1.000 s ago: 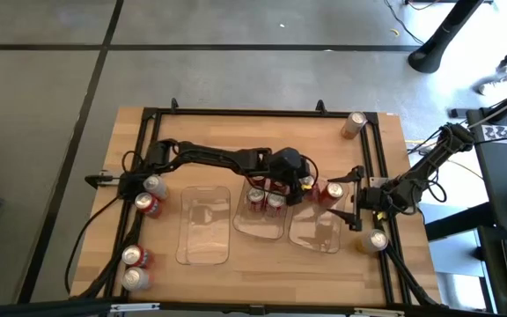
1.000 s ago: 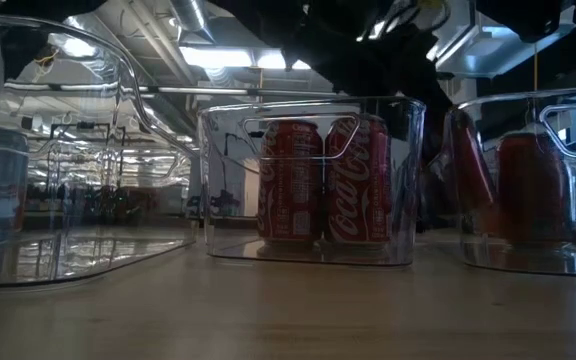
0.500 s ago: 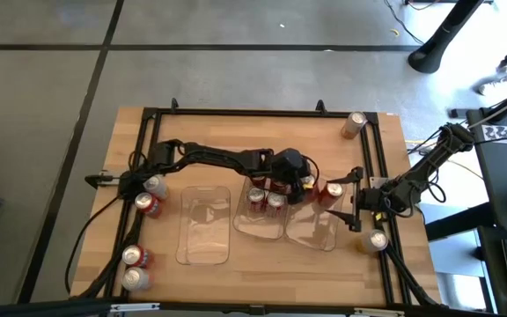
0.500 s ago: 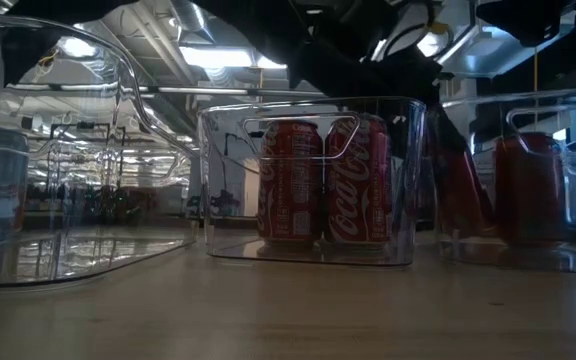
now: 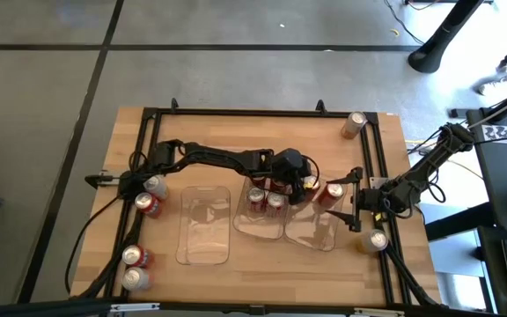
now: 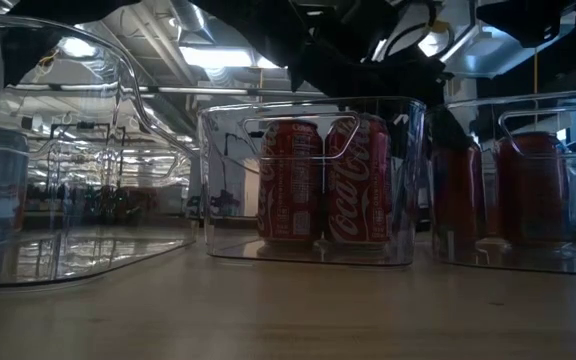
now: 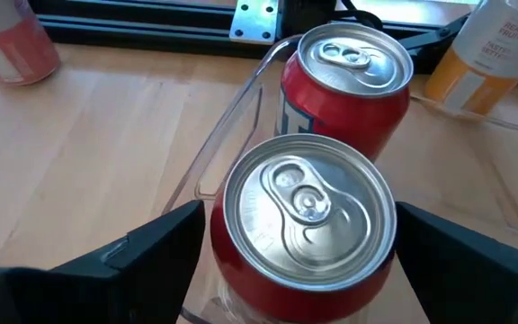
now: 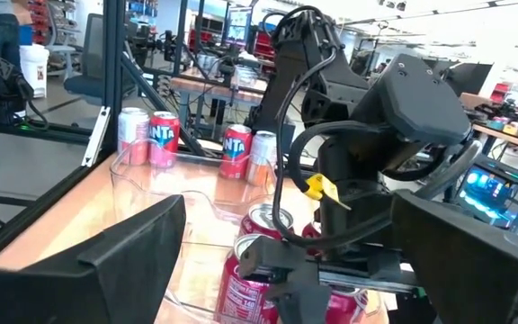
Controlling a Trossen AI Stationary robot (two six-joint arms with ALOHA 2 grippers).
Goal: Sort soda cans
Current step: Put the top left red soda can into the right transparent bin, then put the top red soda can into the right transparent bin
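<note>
The setting was a robotics laboratory or workshop. A wooden counter point(image 5: 262, 264) edged by a black metal frame point(image 5: 262, 113) stood on a grey tiled floor point(image 5: 42, 79). Beyond it, workbenches point(image 8: 214, 85), cabling and bright ceiling lights point(image 6: 208, 55) were visible.

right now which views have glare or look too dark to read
Low view: the arms overhead are near-black silhouettes, ceiling lights reflect in the clear trays, yet the two red cans read fine. High view: glare on the floor at the upper right, the rest readable. Left wrist view: soft sheen on the near can's lid, fingers dark.
</note>
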